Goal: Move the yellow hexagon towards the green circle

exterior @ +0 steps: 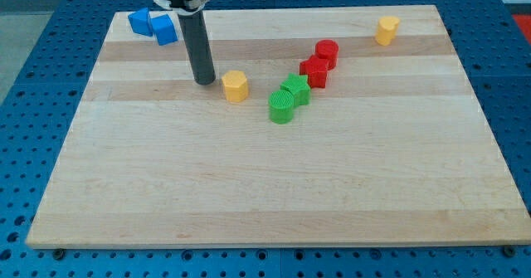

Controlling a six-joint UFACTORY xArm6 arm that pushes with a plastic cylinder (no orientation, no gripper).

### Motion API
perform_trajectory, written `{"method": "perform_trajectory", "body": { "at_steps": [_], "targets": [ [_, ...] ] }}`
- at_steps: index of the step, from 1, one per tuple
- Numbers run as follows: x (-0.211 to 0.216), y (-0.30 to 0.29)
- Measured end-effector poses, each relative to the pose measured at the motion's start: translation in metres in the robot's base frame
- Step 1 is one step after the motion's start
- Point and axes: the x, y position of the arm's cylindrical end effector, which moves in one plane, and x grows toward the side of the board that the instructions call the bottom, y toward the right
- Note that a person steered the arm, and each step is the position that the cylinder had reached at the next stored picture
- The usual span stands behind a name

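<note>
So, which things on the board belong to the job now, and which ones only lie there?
Belong to the job:
- yellow hexagon, just to the view's right of my tip
- green circle, further to the view's right and a little lower
- my tip

Only lying about:
- green star
- red star
- red circle
- second yellow block
- two blue blocks

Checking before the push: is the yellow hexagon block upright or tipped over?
Upright: the yellow hexagon block sits flat on the wooden board, top face up, my tip just to its left.
</note>
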Motion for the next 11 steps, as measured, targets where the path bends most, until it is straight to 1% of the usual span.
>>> {"method": "perform_trajectory", "body": {
  "at_steps": [2,4,8,10,11],
  "targets": [
    [0.005,0.019],
    [0.036,0.023],
    [0.035,0.018],
    [0.068,0.013],
    [0.061,0.019]
  ]
}}
